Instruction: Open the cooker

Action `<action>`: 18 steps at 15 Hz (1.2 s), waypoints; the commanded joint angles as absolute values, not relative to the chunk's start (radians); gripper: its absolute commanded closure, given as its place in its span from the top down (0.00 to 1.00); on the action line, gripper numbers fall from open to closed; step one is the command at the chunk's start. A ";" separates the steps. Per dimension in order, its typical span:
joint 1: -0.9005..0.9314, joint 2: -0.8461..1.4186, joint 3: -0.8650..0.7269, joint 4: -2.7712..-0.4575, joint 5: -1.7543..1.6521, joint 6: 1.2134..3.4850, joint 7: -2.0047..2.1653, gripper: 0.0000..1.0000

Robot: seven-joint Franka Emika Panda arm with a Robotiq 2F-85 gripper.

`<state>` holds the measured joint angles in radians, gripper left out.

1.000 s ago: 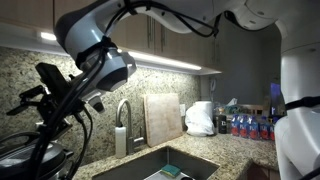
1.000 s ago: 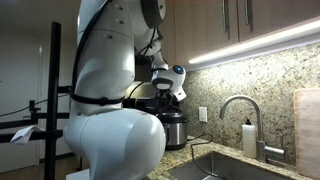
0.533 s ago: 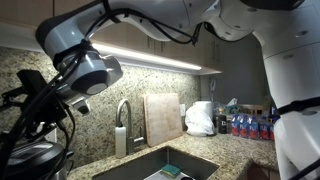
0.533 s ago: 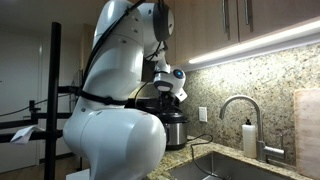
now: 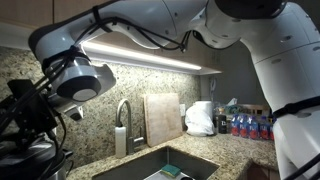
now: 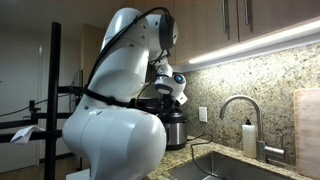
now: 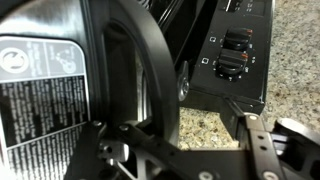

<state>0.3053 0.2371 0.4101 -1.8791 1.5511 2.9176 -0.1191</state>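
In an exterior view the arm's grey wrist (image 5: pixel 78 78) swings left and sinks lower, toward the cooker (image 5: pixel 25 160) at the frame's corner. The white upper arm (image 5: pixel 265 55) pushes further in from the right and now covers more of the wall. In an exterior view the arm's white body (image 6: pixel 120 90) leans right, its top sinking into view, and its wrist dips slightly closer to the cooker.

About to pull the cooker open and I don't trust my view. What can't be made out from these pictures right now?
Cooker: in an exterior view, partly hidden behind the robot's white body.
Cooker in an exterior view: cut off by the corner, behind black cables.
Hand: wrist view shows only finger parts at the bottom edge; contact with the black curved bar unclear.
Label text: too small to read.
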 commanded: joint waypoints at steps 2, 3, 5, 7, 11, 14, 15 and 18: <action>0.305 0.224 0.436 -1.823 1.872 2.986 -0.425 0.23; 0.311 0.217 0.430 -1.821 1.953 2.989 -0.504 0.18; 0.329 0.210 0.413 -1.832 2.095 2.990 -0.645 0.07; 0.343 0.204 0.404 -1.845 2.179 2.994 -0.726 0.02; 0.362 0.210 0.396 -1.841 2.242 2.999 -0.800 0.06; 0.364 0.212 0.400 -1.841 2.231 2.985 -0.784 0.06; 0.365 0.208 0.405 -1.842 2.216 2.991 -0.771 0.06; 0.357 0.196 0.430 -1.853 2.149 2.990 -0.706 0.05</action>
<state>0.3449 0.2138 0.3972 -1.8675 2.1859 3.0079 -0.7485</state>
